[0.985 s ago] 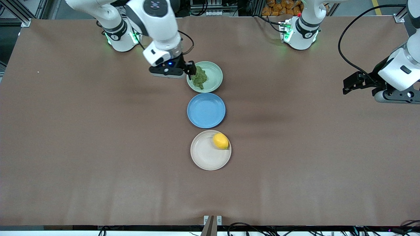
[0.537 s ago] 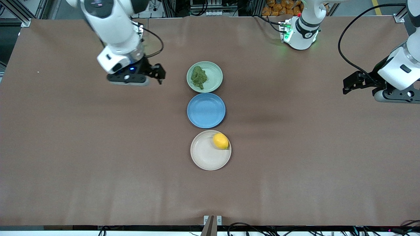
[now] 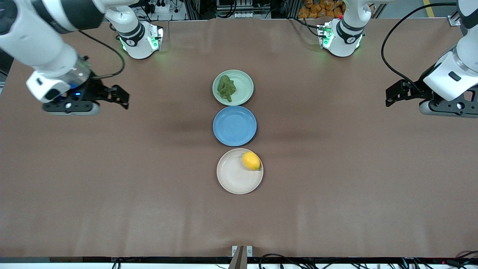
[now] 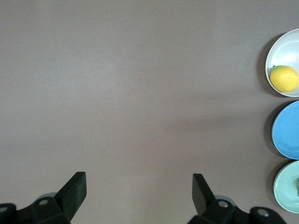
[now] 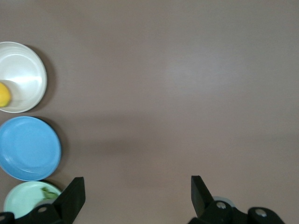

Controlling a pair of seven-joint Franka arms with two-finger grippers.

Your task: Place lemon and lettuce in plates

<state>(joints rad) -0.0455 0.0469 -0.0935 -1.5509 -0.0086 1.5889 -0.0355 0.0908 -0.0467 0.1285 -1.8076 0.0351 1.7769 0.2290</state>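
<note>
Now I see my right gripper (image 3: 121,98) spread open and empty above bare table at its own end. The lettuce (image 3: 226,88) lies in the green plate (image 3: 244,80), the lemon (image 3: 251,160) in the beige plate (image 3: 231,179). My left gripper (image 3: 392,98) waits open above bare table at its own end.

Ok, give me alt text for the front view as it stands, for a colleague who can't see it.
Three plates lie in a row mid-table: the mint green plate holding the lettuce, the empty blue plate, and, nearest the camera, the beige plate with the lemon at its rim. The right gripper and left gripper, both open and empty, hang over bare table at opposite ends.
</note>
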